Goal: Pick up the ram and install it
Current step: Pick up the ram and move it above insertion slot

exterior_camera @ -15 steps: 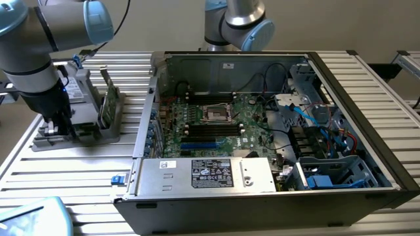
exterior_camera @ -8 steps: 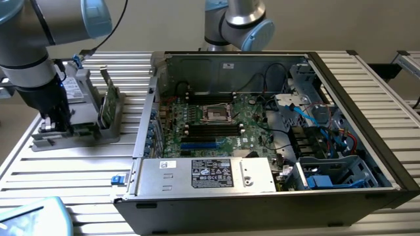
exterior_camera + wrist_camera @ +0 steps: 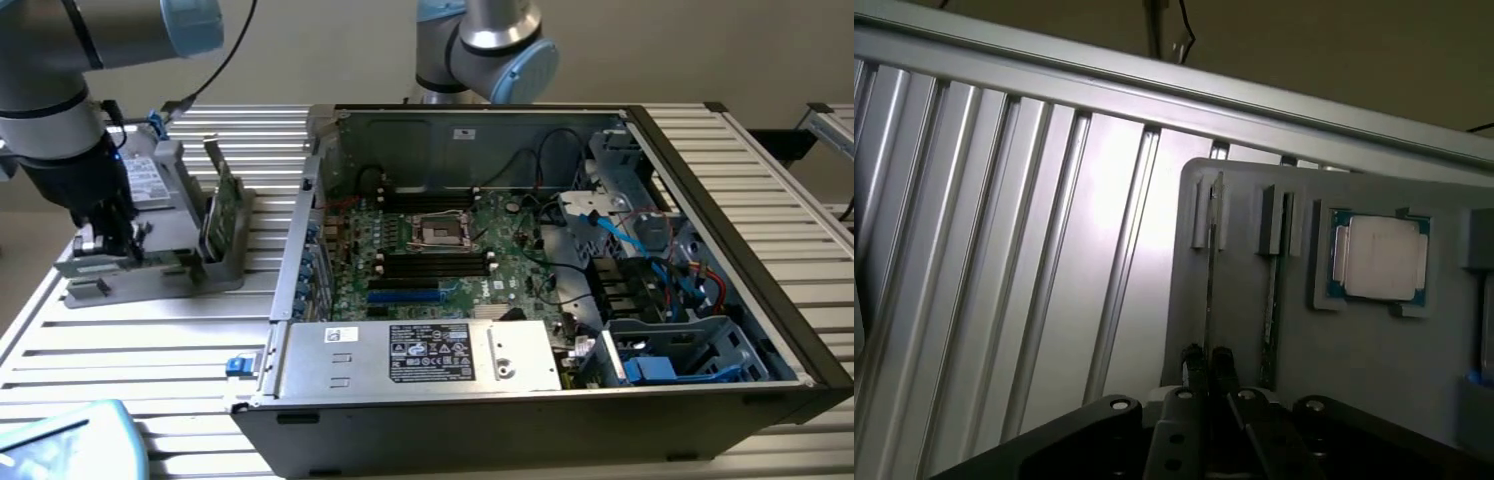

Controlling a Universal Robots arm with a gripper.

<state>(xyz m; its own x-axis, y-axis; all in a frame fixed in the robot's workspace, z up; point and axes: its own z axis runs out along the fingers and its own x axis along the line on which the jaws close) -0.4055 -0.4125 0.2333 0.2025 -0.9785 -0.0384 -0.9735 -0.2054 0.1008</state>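
Gripper down at the grey holder on the slatted table, at the exterior view's left, beside the open computer case.

Wrist view: gripper clenched on the ram, its fingertips pressed against either face of the thin board. The ram is seen edge-on, standing in the holder's outermost slot, next to the holder's edge and the bare table slats.

A second stick stands on edge in the next slot, parallel and just beside. Square silver processor lies flat in its own recess further along the holder.

Case lies on its side, motherboard exposed, black slots visible. Second robot arm stands behind the case.
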